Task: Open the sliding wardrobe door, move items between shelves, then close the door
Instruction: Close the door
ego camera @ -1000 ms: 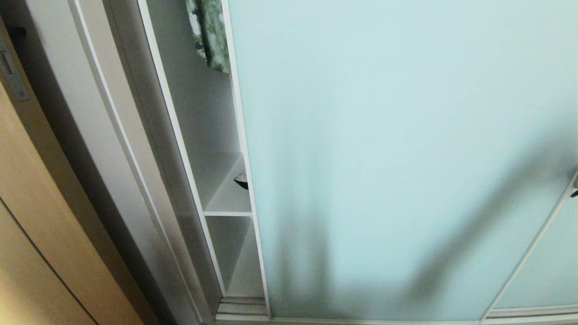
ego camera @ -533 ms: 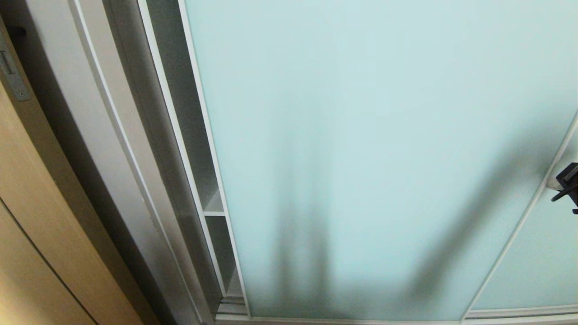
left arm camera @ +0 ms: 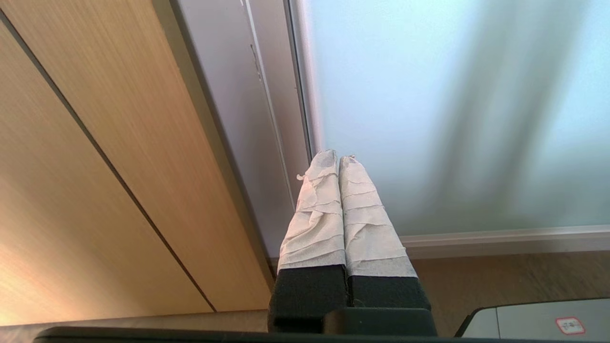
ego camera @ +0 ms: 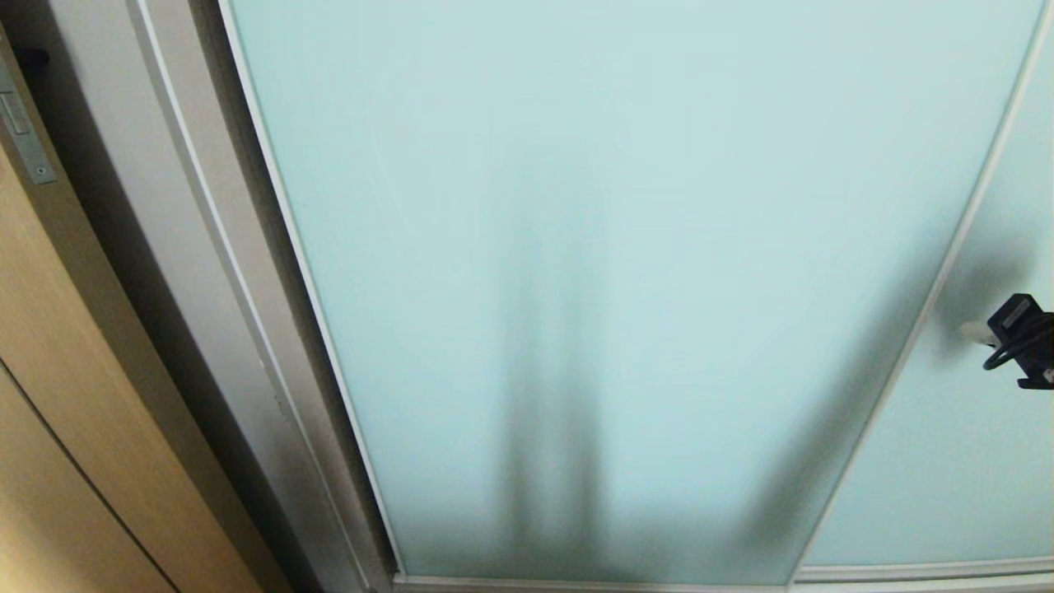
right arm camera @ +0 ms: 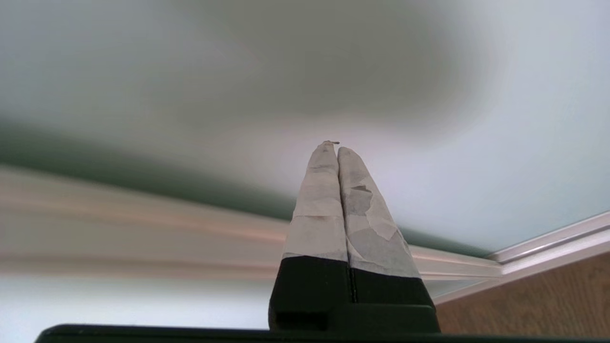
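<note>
L claw (left arm camera: 339, 159): parked low beside me, taped fingers (left arm camera: 318, 214) pressed tight together, nothing between them. It points at the foot of the wardrobe, where the grey wardrobe side frame (left arm camera: 248, 119) meets the glass. Tan wooden door (left arm camera: 95, 157) next to it in that view, brown wood-grain floor (left arm camera: 500, 276) below.

R claw (right arm camera: 332, 145): I see it pinched fully closed too, taped fingers (right arm camera: 317, 209) flat against each other, empty. Tip is near the frosted glass; can't tell from the wrist cam if it's touching. In head cam only its tip pokes in at the far R edge (ego camera: 976, 331), in front of the neighbouring glass panel (ego camera: 972, 461), just R of the thin silver-white rail (ego camera: 922, 329) dividing the two panels.

Sliding wardrobe door (ego camera: 593, 247): pale aqua frosted panel, fills most of head cam. Its L edge sits right against the grey side frame (ego camera: 198, 247), no gap visible along it, so door reads as fully across the opening. Bottom track (ego camera: 576, 583) runs under it. Two soft shadows lie on the glass, one central, one slanting toward the R claw.

Shelves and folded items: not visible, hidden behind the frosted door.

Far L in head cam: tan wooden door (ego camera: 49, 412) w/ metal latch plate (ego camera: 20, 132) on its edge.
</note>
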